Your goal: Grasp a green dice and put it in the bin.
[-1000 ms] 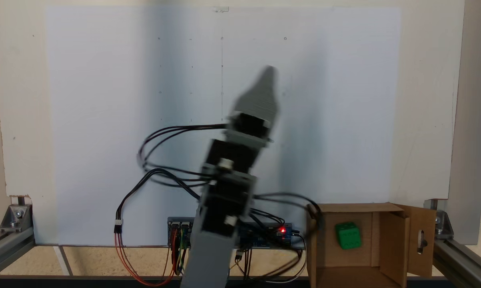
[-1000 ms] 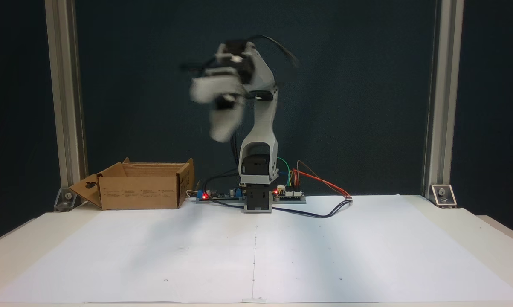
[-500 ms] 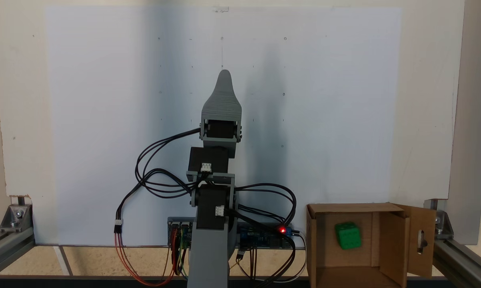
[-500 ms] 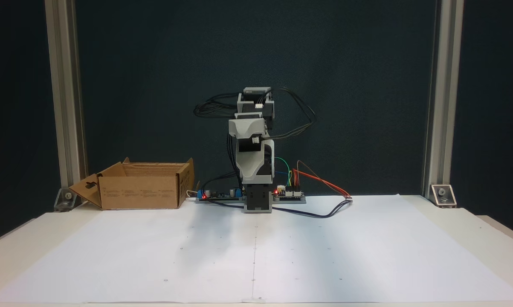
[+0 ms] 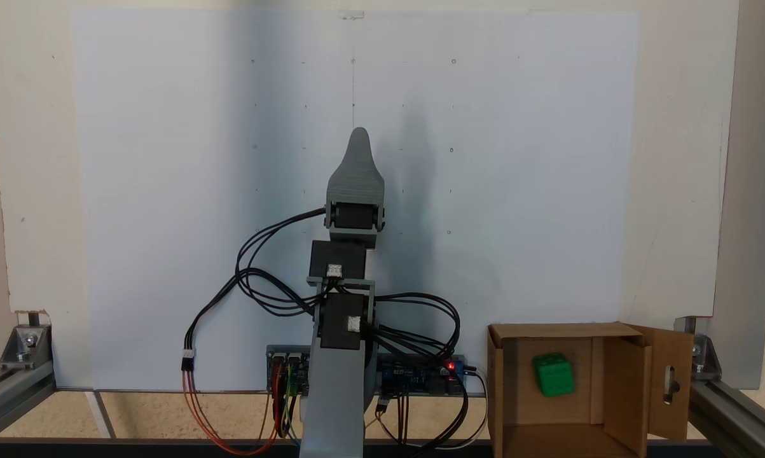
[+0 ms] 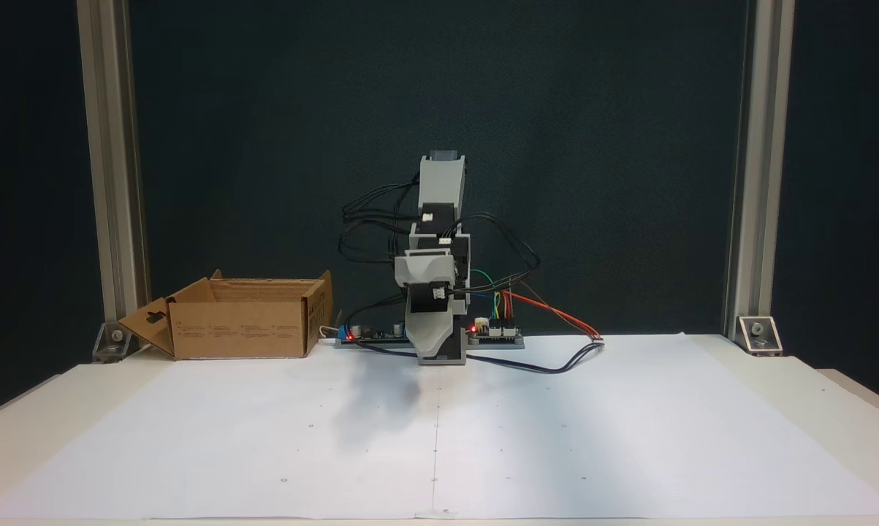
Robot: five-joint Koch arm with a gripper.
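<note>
Inside bin (image 5: 630, 388) green dice (image 5: 553, 374); claw (image 5: 359, 137) jaws overlapped, state unclear

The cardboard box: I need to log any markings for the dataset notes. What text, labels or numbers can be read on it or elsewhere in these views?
None can be read.
The bin: small dark print in blocks on its front wall, too small and blurred to read.
The white paper sheet: tiny dots and tick marks, no letters or numbers.
The circuit boards: no legible markings.
</note>
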